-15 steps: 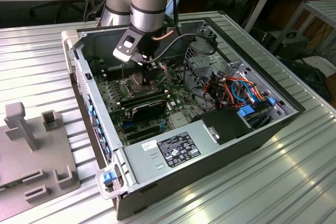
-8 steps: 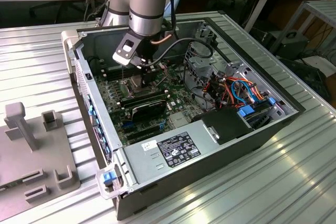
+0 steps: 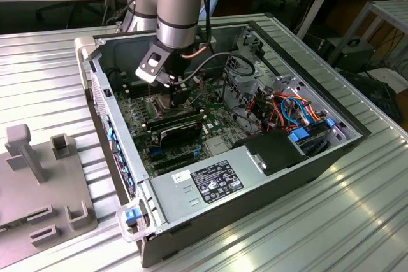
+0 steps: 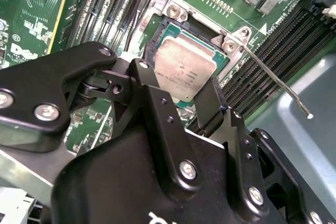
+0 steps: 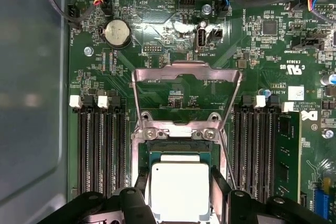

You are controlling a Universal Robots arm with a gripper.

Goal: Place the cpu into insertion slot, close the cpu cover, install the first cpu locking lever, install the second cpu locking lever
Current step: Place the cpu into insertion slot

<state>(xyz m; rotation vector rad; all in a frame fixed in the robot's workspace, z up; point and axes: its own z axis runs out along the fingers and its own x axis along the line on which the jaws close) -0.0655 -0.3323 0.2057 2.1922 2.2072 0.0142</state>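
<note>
The cpu (image 4: 184,72), a flat square chip with a silvery-tan top, lies level in the black insertion slot (image 5: 177,148) on the green board. The cpu cover (image 5: 186,68), a thin silver windowed frame, stands swung open on its hinge. A thin locking lever (image 4: 273,80) angles away from the slot.

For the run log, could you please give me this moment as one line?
gripper: at cpu | cpu: in insertion slot | cpu cover: open | locking lever: not latched

The cpu (image 5: 178,190) sits in the insertion slot (image 5: 177,145); the cpu cover (image 5: 186,68) is swung open off one edge. In the exterior view, the power supply (image 3: 217,179) lies at the slot's 5 o'clock.
</note>
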